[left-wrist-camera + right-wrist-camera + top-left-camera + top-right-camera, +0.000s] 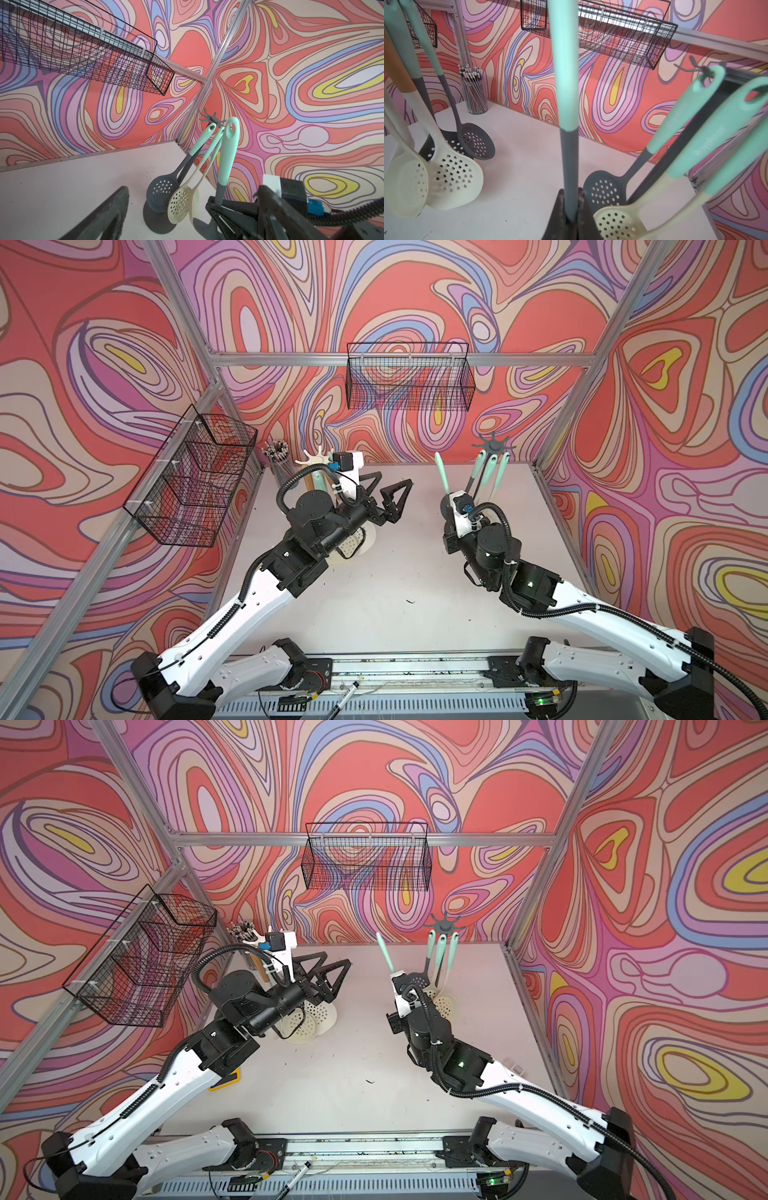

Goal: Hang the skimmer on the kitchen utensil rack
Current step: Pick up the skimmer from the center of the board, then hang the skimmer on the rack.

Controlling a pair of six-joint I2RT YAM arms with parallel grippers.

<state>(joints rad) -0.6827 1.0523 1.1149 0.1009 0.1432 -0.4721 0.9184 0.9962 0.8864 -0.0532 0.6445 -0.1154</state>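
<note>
My right gripper (569,221) is shut on the grey neck of a skimmer (564,72), which stands nearly upright with its mint handle (440,472) pointing up; its head is hidden. The dark grey utensil rack (493,444) stands at the back right, its hooks (212,119) holding three mint-handled skimmers (492,470). The held skimmer's handle (229,149) is just short of the rack, apart from the hooks. My left gripper (388,493) is open over the table's middle left, with nothing between its fingers (112,207).
A cream rack (318,456) with several hanging skimmers (307,1019) stands at the back left, beside a cup of pens (276,452). Black wire baskets hang on the back wall (409,377) and left wall (191,481). Aluminium frame posts (552,439) edge the table.
</note>
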